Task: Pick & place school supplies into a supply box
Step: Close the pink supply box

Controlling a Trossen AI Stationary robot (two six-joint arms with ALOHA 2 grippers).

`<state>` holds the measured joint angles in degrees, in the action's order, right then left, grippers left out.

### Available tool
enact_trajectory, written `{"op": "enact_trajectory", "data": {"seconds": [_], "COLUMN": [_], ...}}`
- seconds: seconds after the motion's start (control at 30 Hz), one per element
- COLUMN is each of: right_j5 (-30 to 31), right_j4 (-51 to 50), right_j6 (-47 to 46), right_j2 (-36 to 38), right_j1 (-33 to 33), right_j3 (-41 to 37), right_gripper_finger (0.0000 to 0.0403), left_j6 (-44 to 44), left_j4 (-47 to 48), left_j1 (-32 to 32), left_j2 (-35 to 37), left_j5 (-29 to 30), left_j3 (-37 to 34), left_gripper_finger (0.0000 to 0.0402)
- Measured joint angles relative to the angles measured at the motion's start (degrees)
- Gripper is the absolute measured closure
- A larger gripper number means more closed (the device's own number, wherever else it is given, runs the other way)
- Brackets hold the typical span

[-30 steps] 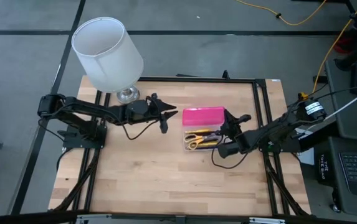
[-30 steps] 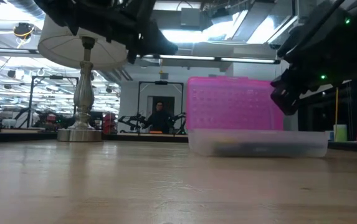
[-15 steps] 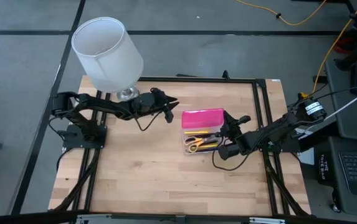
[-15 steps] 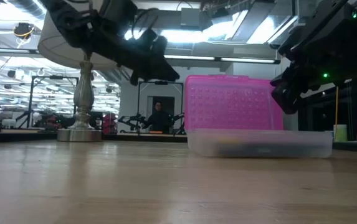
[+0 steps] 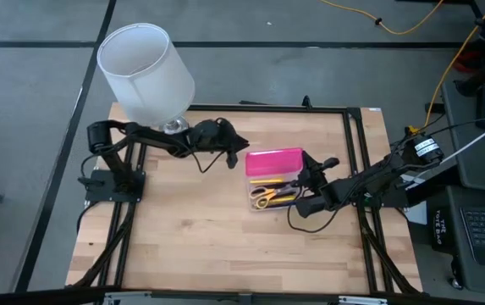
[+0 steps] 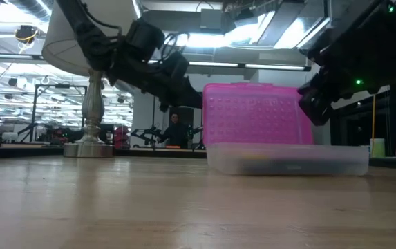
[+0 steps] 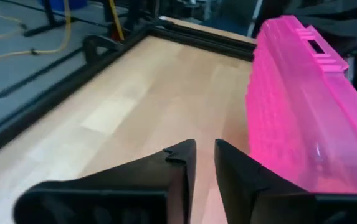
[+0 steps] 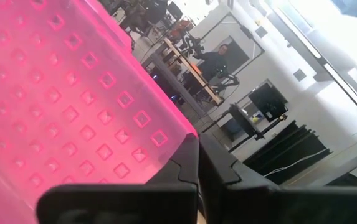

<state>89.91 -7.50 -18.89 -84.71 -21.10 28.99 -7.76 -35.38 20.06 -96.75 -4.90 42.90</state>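
High view: reaching toward pink lid point(image 5: 274, 160) of open supply box point(image 5: 273, 197).
Left gripper point(image 5: 239, 157) narrowly parted beside lid; right gripper point(image 5: 311, 176) pressed together, holding nothing visible.

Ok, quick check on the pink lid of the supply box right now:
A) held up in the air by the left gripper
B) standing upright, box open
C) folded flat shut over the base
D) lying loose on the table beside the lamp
B: in the low view the pink lid stands upright above the clear base, and the high view shows the scissors lying uncovered inside.
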Motion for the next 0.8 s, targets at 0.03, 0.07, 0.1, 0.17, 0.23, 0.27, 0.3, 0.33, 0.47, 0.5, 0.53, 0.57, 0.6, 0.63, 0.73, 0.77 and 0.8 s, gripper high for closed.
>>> {"op": "enact_trajectory", "data": {"seconds": [0.03, 0.07, 0.1, 0.17, 0.23, 0.27, 0.3, 0.33, 0.47, 0.5, 0.53, 0.57, 0.6, 0.63, 0.73, 0.77, 0.8], "right_j5": [0.0, 0.0, -0.1, -0.1, 0.0, -0.1, 0.0, 0.0, 0.0, 0.0, 0.0, 0.0, 0.0, 0.0, 0.0, 0.0, 0.0], "right_j4": [0.9, 1.5, 2.1, 2.9, 3.1, 3.1, 3.1, 3.1, 3.2, 3.3, 3.3, 3.3, 3.4, 3.4, 3.5, 3.5, 3.5], "right_j6": [1.3, 2.4, 3.1, 4.2, 4.4, 4.4, 4.4, 4.4, 4.6, 4.6, 4.6, 4.6, 4.6, 4.6, 4.6, 4.6, 4.6], "right_j2": [0.0, 0.0, 0.0, 0.0, 0.0, 0.0, 0.0, 0.0, 0.0, 0.0, 0.0, 0.0, 0.0, 0.0, 0.0, 0.0, 0.0], "right_j1": [0.0, 0.0, 0.0, 0.0, 0.0, 0.0, 0.0, 0.0, 0.0, 0.0, 0.0, 0.0, 0.0, 0.0, 0.0, 0.0, 0.0], "right_j3": [0.0, 0.0, 0.0, 0.0, 0.0, 0.0, 0.0, 0.0, 0.0, 0.0, 0.0, 0.0, 0.0, 0.0, 0.0, 0.0, 0.0], "right_gripper_finger": [0.0403, 0.0403, 0.0403, 0.0403, 0.0403, 0.0403, 0.0403, 0.0403, 0.0403, 0.0403, 0.0403, 0.0403, 0.0403, 0.0403, 0.0403, 0.0403, 0.0403], "left_j6": [0.2, 0.9, 1.8, 3.1, 3.1, 3.2, 3.2, 3.4, 3.4, 3.5, 3.6, 3.6, 3.6, 3.6, 3.9, 4.0, 4.1], "left_j4": [0.0, 0.0, 0.0, -0.1, 0.1, 0.1, 0.1, -0.1, 0.1, 0.3, 0.1, -0.1, 0.0, 0.2, 0.1, 0.0, -0.1], "left_j1": [0.3, 0.5, 0.6, 0.8, 0.8, 0.8, 0.8, 0.8, 0.6, 0.5, 0.5, 0.3, 0.3, 0.3, 0.3, 0.3, 0.3], "left_j2": [-0.7, -1.4, -1.9, -3.1, -4.0, -4.1, -4.3, -4.6, -5.7, -5.9, -6.3, -6.6, -6.8, -7.0, -7.9, -8.3, -8.8], "left_j5": [-1.0, -2.0, -2.9, -4.0, -4.2, -4.7, -5.4, -6.3, -7.7, -7.7, -7.8, -8.3, -9.1, -10.2, -10.8, -10.8, -10.9], "left_j3": [0.6, 1.4, 2.0, 3.2, 4.1, 4.4, 4.6, 5.0, 5.5, 5.6, 5.8, 6.0, 6.0, 6.1, 6.8, 6.9, 7.4], "left_gripper_finger": [0.0354, 0.0362, 0.0370, 0.0387, 0.0397, 0.0398, 0.0398, 0.0398, 0.0401, 0.0401, 0.0401, 0.0401, 0.0400, 0.0400, 0.0401, 0.0401, 0.0401]}}
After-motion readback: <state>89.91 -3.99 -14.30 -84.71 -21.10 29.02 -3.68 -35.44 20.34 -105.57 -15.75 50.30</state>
